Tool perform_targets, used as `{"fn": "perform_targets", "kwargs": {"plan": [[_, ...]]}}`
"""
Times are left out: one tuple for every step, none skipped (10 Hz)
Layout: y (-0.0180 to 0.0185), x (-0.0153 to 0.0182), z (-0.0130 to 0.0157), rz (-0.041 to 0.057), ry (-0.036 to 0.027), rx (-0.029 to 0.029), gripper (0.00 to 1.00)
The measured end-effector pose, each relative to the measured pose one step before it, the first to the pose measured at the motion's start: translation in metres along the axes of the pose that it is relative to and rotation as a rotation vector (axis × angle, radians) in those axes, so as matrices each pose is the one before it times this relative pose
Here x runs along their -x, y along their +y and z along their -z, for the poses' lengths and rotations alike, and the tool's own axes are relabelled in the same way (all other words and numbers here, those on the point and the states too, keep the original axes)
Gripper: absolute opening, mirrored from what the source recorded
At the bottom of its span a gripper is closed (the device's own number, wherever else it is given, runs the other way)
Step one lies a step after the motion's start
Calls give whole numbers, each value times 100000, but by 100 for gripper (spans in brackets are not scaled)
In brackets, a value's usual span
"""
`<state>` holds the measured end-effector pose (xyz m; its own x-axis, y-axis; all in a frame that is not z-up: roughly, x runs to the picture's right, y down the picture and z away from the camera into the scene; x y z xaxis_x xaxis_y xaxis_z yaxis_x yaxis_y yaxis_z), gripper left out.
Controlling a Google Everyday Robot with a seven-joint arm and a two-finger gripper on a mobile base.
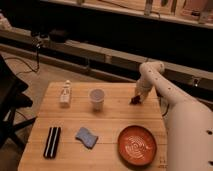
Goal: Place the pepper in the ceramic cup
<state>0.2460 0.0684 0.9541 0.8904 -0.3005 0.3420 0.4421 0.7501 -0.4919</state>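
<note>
The pepper [134, 100] is a small dark red lump on the wooden table [115, 117] near its far right edge. The gripper [136, 96] sits right at the pepper, at the end of the white arm that reaches in from the right. The ceramic cup [97, 99] is pale grey-white and stands upright near the table's far middle, to the left of the pepper and apart from it.
A small white bottle [65, 93] stands at the far left. A black striped bar [52, 142] and a blue-grey sponge [86, 137] lie at the front left. A large orange-red plate [137, 145] lies at the front right. A black chair [12, 107] stands left of the table.
</note>
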Motion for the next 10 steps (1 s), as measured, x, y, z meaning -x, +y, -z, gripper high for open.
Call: {"fn": "perform_targets", "kwargs": {"plan": [[200, 88, -316, 423, -969, 457, 3], [230, 49, -319, 516, -835, 412, 0], [74, 50, -92, 191, -245, 174, 0], [25, 14, 8, -11, -40, 97, 0], [-56, 40, 49, 90, 5, -64, 0], [-7, 9, -2, 12, -10, -4, 0], [11, 35, 56, 141, 60, 19, 0], [-144, 263, 354, 1082, 471, -1063, 0], [-396, 251, 1292, 1126, 830, -3496, 0], [-258, 88, 1879, 738, 1194, -3439, 0]]}}
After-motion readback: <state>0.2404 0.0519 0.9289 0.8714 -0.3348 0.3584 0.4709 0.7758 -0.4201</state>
